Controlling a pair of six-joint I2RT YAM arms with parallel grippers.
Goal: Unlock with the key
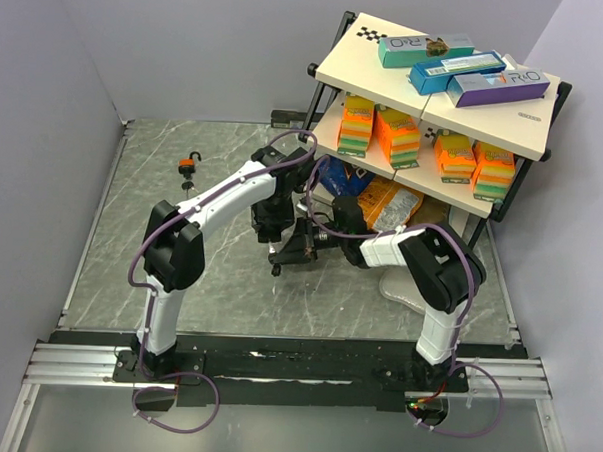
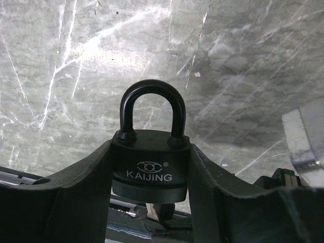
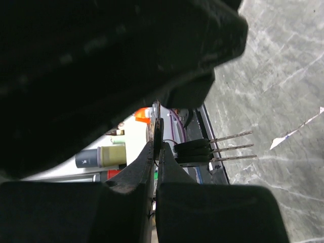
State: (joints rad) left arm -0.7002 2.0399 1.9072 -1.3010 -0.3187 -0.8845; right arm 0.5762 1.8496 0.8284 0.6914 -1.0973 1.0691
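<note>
Clamping the black KAIJING padlock (image 2: pixel 150 157) by its flanks, the left gripper (image 2: pixel 150 174) holds it flat, face up, over the marble tabletop (image 1: pixel 130 259), mid-table where the two arms meet. The right gripper (image 3: pixel 156 144) is pinched tight on a thin metal strip (image 3: pixel 157 115) — apparently the key — with three spare key blades (image 3: pixel 230 146) jutting beside it. The shackle (image 2: pixel 152 91) sits seated in both holes, so the lock reads as not yet opened; whether the key has entered the keyhole is hidden — insertion and turning seemingly remain.
</note>
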